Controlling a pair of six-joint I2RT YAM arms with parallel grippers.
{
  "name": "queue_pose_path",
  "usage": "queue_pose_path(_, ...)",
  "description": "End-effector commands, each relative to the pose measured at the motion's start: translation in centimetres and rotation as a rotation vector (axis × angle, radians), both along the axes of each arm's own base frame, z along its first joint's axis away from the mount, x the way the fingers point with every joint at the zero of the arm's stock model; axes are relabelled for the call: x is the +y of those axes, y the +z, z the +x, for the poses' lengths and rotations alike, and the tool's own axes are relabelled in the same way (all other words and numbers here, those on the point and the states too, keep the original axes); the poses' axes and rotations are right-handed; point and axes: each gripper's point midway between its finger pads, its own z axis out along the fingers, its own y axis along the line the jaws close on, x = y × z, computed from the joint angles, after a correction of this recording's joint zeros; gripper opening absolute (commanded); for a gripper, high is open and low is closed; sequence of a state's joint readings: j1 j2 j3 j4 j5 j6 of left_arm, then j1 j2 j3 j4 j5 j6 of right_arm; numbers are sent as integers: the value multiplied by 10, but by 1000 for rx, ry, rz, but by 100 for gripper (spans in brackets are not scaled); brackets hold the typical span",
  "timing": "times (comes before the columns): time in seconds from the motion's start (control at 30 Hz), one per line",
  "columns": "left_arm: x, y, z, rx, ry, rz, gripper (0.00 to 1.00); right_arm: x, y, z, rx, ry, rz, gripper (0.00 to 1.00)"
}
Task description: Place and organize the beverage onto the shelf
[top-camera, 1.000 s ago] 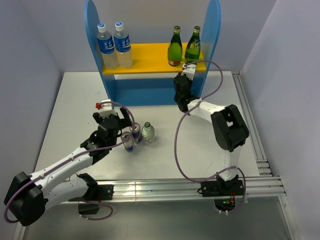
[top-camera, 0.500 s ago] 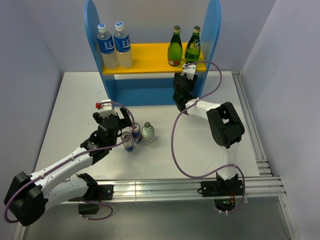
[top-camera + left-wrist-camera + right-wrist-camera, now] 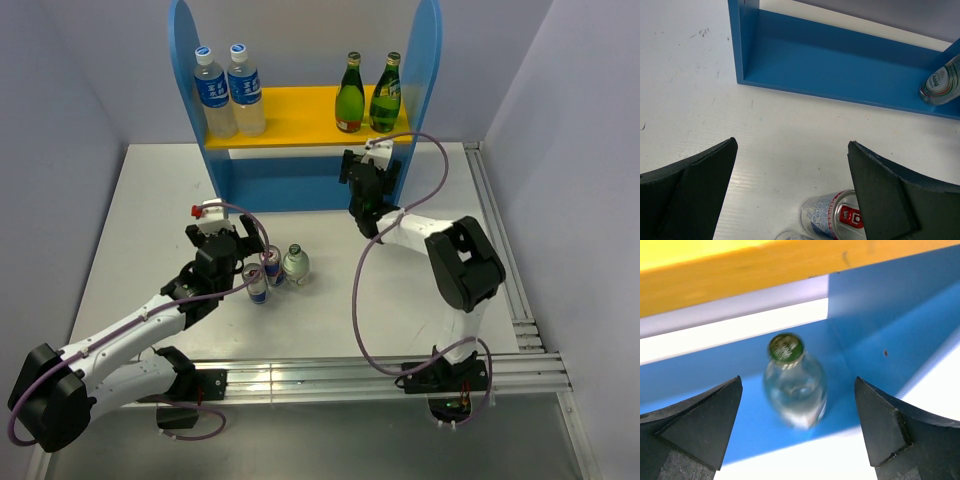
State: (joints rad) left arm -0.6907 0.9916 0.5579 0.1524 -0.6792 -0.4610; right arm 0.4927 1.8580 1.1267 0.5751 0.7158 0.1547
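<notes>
Plainly both jaws gape empty: right gripper (image 3: 366,180) faces a small clear bottle (image 3: 795,385) in the shelf (image 3: 300,112); left gripper (image 3: 792,150) overhangs a can (image 3: 832,219), probably light, slick: pinch mid-body.

- Small clear bottle (image 3: 942,84), right end of the shelf (image 3: 840,55) bottom: label lettering too blurred to read.
- Can (image 3: 832,220): red emblem, print illegible.
- Tall bottles (image 3: 215,95), shelf's upper left: blue labels, white marks unreadable.
</notes>
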Motion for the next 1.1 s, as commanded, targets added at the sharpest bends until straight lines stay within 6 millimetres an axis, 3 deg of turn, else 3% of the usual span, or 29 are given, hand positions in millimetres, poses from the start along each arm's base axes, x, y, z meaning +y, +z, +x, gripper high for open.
queue_pose_path(0.0,-1,30,4,-67,12,-56,99,10,55,-23,-114,31,100,100)
queue_pose_path(0.13,-1,32,4,-71,13,-59,99,12,58,-58,-110,38,86,100)
queue_pose_path(0.17,-1,32,4,-71,12,-59,99,20,70,-73,-121,65,111,100)
queue_pose_path(0.23,-1,32,4,-71,13,-57,99,30,65,-94,-105,108,135,100)
queue_pose_path(0.43,-2,32,4,-68,9,-57,99,104,59,-166,-41,377,202,95)
queue_pose_path(0.53,-1,32,4,-70,12,-59,99,131,50,-191,-4,479,239,93)
queue_pose_path(0.63,-1,34,3,-75,9,-65,99,150,40,-206,25,534,240,93)
queue_pose_path(0.8,-1,33,4,-71,12,-61,99,175,26,-216,62,584,227,91)
queue_pose_path(1.07,0,33,4,-71,15,-60,99,190,11,-218,93,602,209,87)
